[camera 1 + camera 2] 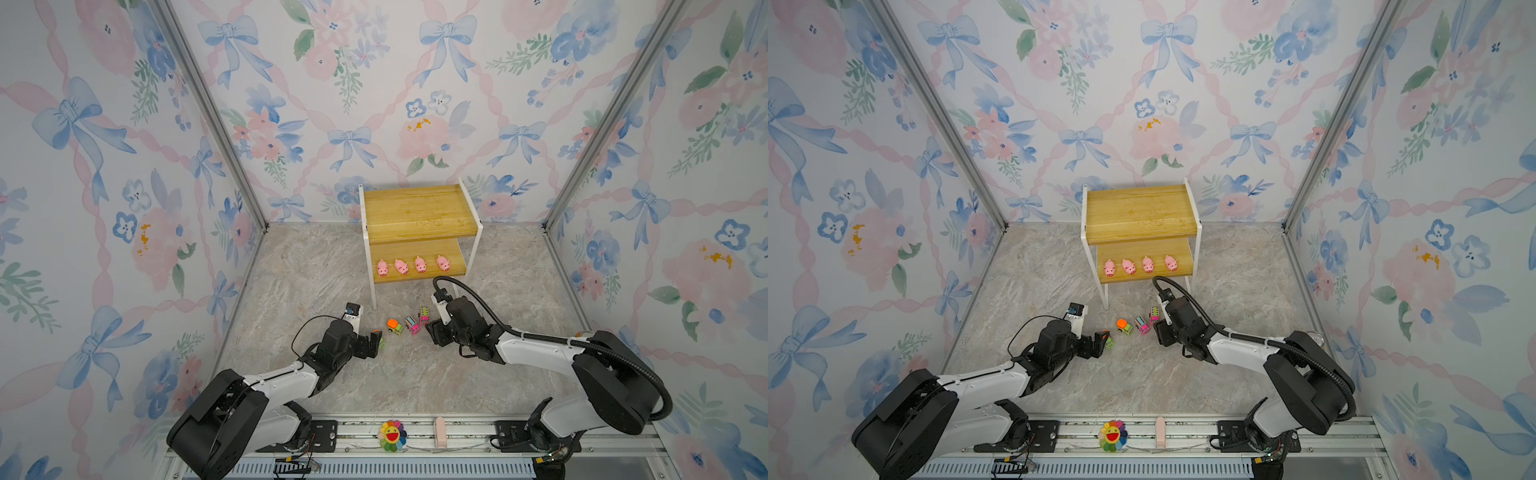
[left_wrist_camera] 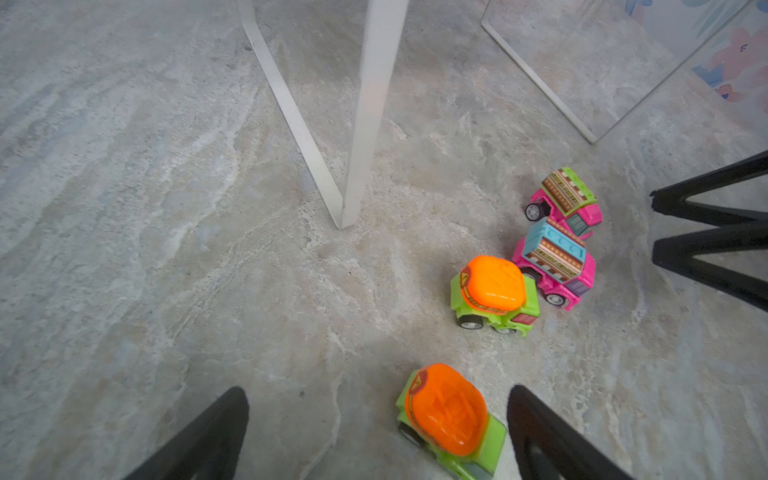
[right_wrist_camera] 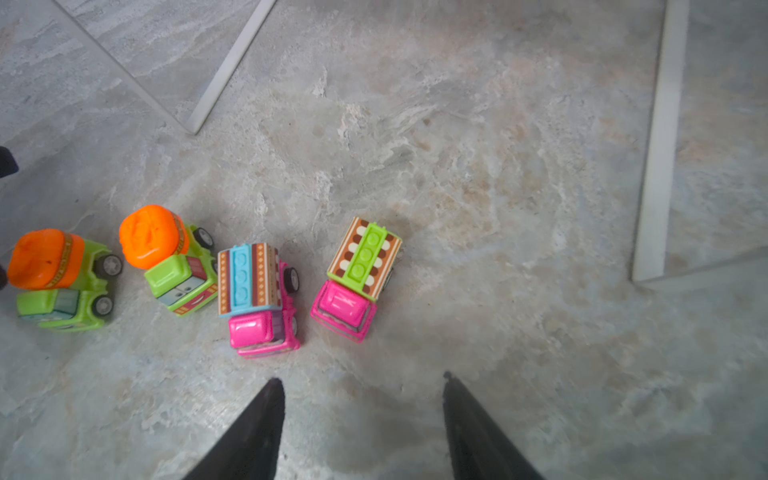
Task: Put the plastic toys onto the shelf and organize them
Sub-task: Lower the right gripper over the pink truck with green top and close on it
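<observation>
**Trucks on the floor, pigs on the shelf**

Nearest, on the front rail (image 1: 469, 432): rainbow flower (image 1: 392, 434) beside pale pink block (image 1: 439, 432). Straddles one green truck (image 2: 446, 415) with the left gripper (image 2: 378, 390) — fingers spread wide, contact unclear. Holds nothing in the right gripper (image 3: 361, 377), likewise spread, tips just short of a green-topped pink truck (image 3: 357, 278). Left of that, side by side on the marble floor (image 3: 498, 166): blue-topped pink truck (image 3: 253, 291), second green truck (image 3: 174, 266). Farthest, the shelf (image 1: 419, 208) — four pink pigs (image 1: 401, 266) in a row along its lower board's near edge.
</observation>
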Motion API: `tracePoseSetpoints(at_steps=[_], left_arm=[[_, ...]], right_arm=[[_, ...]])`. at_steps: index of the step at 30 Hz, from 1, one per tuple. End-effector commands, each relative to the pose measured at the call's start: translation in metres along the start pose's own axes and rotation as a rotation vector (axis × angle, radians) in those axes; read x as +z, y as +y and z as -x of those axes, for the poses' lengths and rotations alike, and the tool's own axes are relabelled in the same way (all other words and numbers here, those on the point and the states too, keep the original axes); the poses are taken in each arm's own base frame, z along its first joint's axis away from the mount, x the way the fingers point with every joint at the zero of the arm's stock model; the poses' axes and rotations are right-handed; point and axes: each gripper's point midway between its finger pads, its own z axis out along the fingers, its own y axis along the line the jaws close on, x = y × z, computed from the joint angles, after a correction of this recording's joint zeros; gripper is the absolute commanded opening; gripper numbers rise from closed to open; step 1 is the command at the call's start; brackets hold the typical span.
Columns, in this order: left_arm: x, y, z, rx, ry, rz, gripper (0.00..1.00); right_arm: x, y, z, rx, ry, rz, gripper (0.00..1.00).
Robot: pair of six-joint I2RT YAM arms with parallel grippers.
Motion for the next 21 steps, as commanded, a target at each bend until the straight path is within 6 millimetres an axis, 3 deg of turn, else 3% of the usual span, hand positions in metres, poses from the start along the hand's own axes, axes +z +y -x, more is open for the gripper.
tracePoseSetpoints(at_steps=[1,11,17,21], left_arm=[[0.001,0.004,0.006,0.001,-0.006,0.023,0.98],[0.002,0.004,0.006,0.003,-0.001,0.027,0.98],[0.005,0.004,0.006,0.006,0.007,0.029,0.98],[0.005,0.004,0.006,0.006,0.006,0.029,0.98]], right_arm=[[0.006,-0.004,0.027,0.06,-0.095,-0.027,0.63],[0.025,0.0,0.028,0.072,-0.108,-0.05,0.63],[0.026,0.004,0.031,0.046,-0.139,-0.081,0.62],[0.033,0.005,0.022,0.029,-0.129,-0.1,0.61]])
